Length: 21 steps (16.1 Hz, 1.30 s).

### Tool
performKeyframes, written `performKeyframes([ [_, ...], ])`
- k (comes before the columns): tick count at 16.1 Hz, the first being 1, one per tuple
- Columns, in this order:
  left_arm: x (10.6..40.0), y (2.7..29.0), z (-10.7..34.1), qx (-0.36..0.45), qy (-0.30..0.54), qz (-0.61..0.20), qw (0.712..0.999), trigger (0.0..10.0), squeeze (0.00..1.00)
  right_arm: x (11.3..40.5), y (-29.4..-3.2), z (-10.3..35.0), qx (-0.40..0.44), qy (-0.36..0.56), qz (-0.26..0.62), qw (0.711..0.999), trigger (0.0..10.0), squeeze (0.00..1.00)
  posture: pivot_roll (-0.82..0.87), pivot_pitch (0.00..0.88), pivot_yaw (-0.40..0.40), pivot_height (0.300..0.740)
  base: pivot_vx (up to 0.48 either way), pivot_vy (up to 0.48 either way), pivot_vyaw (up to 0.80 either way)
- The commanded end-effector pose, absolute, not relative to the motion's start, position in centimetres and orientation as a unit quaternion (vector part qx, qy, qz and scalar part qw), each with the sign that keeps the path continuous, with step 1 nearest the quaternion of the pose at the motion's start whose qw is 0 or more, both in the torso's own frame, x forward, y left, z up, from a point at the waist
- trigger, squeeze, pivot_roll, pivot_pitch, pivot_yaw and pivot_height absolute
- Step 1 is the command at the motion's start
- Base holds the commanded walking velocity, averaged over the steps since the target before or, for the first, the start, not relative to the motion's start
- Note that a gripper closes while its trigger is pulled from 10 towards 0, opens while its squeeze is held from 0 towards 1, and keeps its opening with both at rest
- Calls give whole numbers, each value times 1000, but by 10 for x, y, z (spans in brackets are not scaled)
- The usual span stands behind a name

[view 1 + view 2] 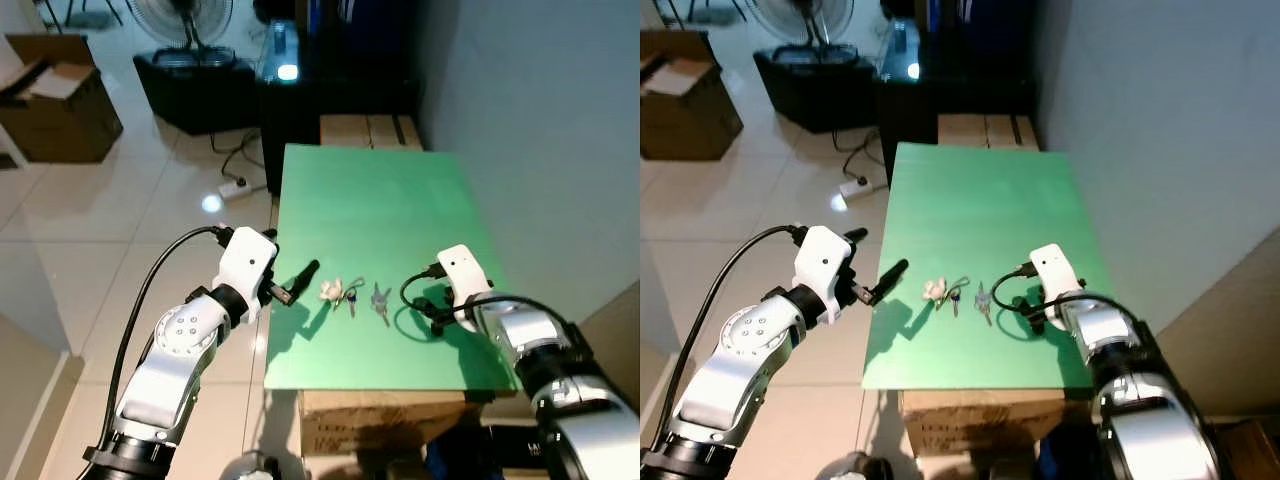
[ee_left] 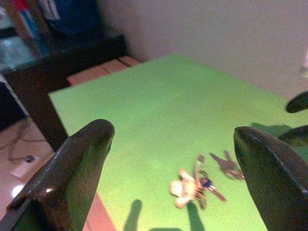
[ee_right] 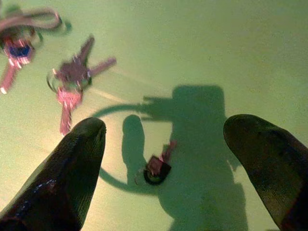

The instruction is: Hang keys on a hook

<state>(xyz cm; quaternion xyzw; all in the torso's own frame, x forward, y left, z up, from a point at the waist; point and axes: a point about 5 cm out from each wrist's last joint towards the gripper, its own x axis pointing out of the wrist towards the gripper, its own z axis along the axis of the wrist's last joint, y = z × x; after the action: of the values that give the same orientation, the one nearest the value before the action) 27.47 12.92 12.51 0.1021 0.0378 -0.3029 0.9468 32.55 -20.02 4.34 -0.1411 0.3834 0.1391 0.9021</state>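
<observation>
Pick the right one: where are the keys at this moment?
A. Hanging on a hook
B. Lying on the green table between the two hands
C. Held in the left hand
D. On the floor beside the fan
B. The keys lie flat on the green table, with the open left hand on one side and the open right hand on the other, neither touching them.

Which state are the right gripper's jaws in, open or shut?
Open: in the right wrist view, the right gripper has both fingers spread wide apart above the green table.
</observation>
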Motion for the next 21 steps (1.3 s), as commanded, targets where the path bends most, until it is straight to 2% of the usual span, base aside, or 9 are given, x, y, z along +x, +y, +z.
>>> performKeyframes([
  [1,270,126,127,94,44,-326,940,10000,0,325,-204,42,-148,393,140,897,10000,1000,-89,153,2,718,0,0,0],
  [2,265,126,130,79,54,-355,930,10000,0,326,-205,39,-142,406,144,891,10000,918,-81,171,10,718,0,0,0],
  [3,260,126,131,73,62,-377,921,10000,0,325,-204,37,-141,413,150,887,10000,0,-75,181,18,718,0,0,0],
  [13,249,128,137,78,85,-404,907,10000,0,327,-207,35,-159,400,129,893,10000,0,-57,220,64,718,0,0,0],
  [14,249,127,138,76,86,-404,907,10000,0,328,-209,36,-160,399,125,894,6902,0,-62,215,60,718,0,0,0],
  [15,248,126,138,75,86,-405,907,10000,0,328,-210,36,-160,400,122,894,4588,0,-66,211,58,718,0,0,0],
  [16,248,125,138,74,86,-405,907,10000,0,329,-211,37,-162,402,120,893,1608,0,-68,209,53,718,0,0,0],
  [17,248,124,138,73,86,-406,907,10000,0,329,-211,37,-162,406,122,891,0,0,-70,207,51,718,0,0,0],
  [21,244,122,137,64,97,-430,895,10000,0,328,-214,39,-168,419,128,883,0,0,-80,194,40,718,0,0,0],
])
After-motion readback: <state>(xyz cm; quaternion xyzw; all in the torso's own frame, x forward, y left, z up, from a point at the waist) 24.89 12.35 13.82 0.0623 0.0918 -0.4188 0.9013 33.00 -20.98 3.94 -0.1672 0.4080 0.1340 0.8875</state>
